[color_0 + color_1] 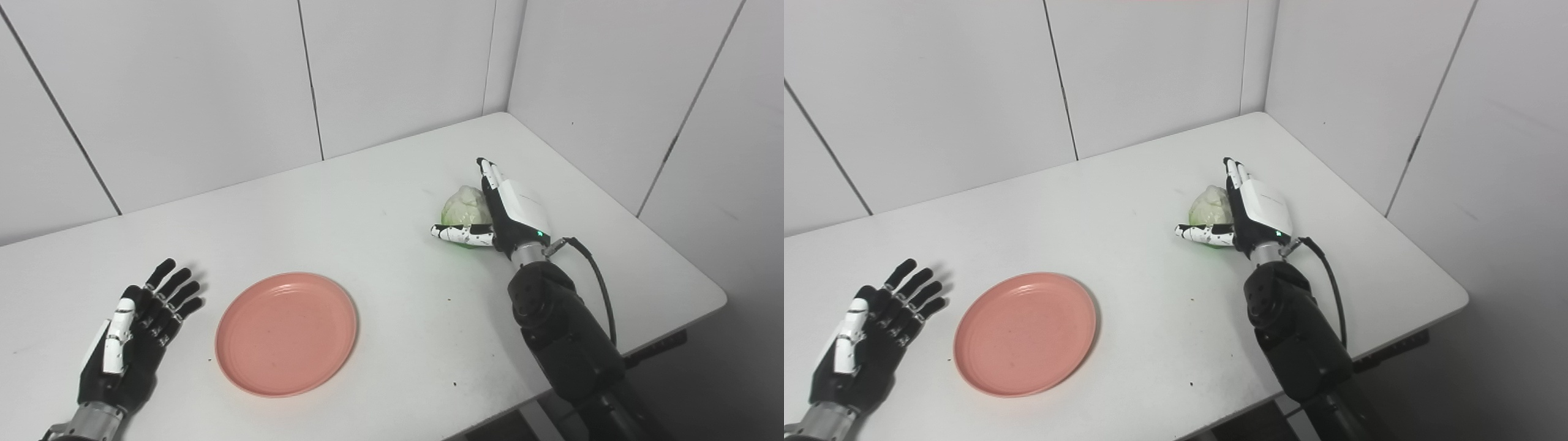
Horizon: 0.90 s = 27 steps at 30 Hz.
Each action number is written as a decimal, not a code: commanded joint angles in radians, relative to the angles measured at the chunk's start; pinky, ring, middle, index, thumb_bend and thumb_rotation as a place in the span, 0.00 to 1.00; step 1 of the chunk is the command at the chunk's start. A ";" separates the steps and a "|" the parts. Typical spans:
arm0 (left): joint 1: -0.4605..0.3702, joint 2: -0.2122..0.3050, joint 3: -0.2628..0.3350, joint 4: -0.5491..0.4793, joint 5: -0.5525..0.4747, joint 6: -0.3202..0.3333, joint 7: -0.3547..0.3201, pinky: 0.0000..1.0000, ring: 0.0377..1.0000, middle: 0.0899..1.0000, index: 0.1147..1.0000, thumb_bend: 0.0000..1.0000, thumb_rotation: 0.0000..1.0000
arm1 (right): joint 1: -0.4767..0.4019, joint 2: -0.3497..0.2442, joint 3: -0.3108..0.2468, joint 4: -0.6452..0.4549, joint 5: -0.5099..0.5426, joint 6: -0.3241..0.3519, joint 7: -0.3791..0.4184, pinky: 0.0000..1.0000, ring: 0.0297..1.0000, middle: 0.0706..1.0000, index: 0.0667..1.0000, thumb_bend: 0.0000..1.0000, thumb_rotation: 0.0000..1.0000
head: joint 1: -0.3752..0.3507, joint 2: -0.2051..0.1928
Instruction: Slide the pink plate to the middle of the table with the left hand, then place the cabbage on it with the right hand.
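The pink plate [286, 334] lies flat on the white table [380, 184], left of the middle and near the front edge. My left hand [135, 334] rests palm up to the left of the plate, open, a short gap from its rim. The pale green cabbage [465, 207] sits on the table right of centre. My right hand [505, 211] stands open against the cabbage's right side, fingers straight along it and the thumb reaching under its front; the fingers are not closed around it.
White wall panels [245, 92] close off the back and right of the table. The table's right corner and front edge [704, 303] lie near my right forearm, where a black cable [597, 275] loops.
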 commanded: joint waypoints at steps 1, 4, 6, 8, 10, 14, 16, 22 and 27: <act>0.071 0.005 -0.004 0.043 0.007 0.054 0.015 0.86 0.88 0.89 0.88 0.48 0.99 | -0.045 -0.024 0.000 -0.019 0.000 0.012 -0.008 0.80 0.96 1.00 1.00 1.00 0.55 | 0.001 0.004; 0.073 0.006 -0.003 0.034 0.007 0.063 0.017 0.86 0.88 0.89 0.88 0.49 0.99 | -0.047 -0.026 0.010 -0.016 -0.001 0.006 -0.010 0.79 0.94 0.98 1.00 1.00 0.53 | 0.001 0.004; 0.073 0.006 -0.003 0.032 0.006 0.066 0.017 0.86 0.88 0.89 0.88 0.49 0.99 | -0.047 -0.026 0.017 -0.013 -0.002 0.005 -0.012 0.79 0.93 0.98 1.00 1.00 0.53 | 0.002 0.005; 0.074 0.006 -0.002 0.032 0.004 0.065 0.014 0.86 0.89 0.90 0.88 0.49 0.99 | -0.051 -0.024 0.024 -0.009 -0.006 0.013 -0.011 0.80 0.93 0.97 0.99 1.00 0.50 | 0.003 0.007; 0.074 0.006 -0.001 0.030 0.005 0.067 0.015 0.86 0.89 0.90 0.88 0.49 0.98 | -0.053 -0.023 0.030 -0.004 -0.007 0.012 -0.015 0.80 0.93 0.97 0.99 1.00 0.50 | 0.004 0.008; 0.074 0.005 0.000 0.028 0.005 0.071 0.017 0.86 0.88 0.89 0.88 0.49 0.98 | -0.055 -0.024 0.035 0.004 -0.007 0.009 -0.020 0.80 0.92 0.96 0.97 1.00 0.47 | 0.005 0.009; 0.074 0.005 0.000 0.027 0.003 0.072 0.015 0.87 0.89 0.90 0.89 0.49 0.98 | -0.056 -0.023 0.036 0.008 -0.009 0.008 -0.028 0.80 0.91 0.94 0.96 1.00 0.44 | 0.006 0.009; 0.076 0.003 0.000 0.019 0.001 0.077 0.016 0.86 0.88 0.90 0.89 0.48 0.99 | -0.055 -0.015 0.025 0.018 0.001 0.005 -0.057 0.75 0.86 0.91 0.93 1.00 0.36 | 0.006 0.009; 0.075 0.003 0.001 0.022 -0.002 0.076 0.014 0.86 0.88 0.90 0.89 0.48 0.97 | -0.058 -0.003 0.011 0.026 -0.002 0.019 -0.081 0.65 0.77 0.84 0.86 0.95 0.23 | 0.006 0.009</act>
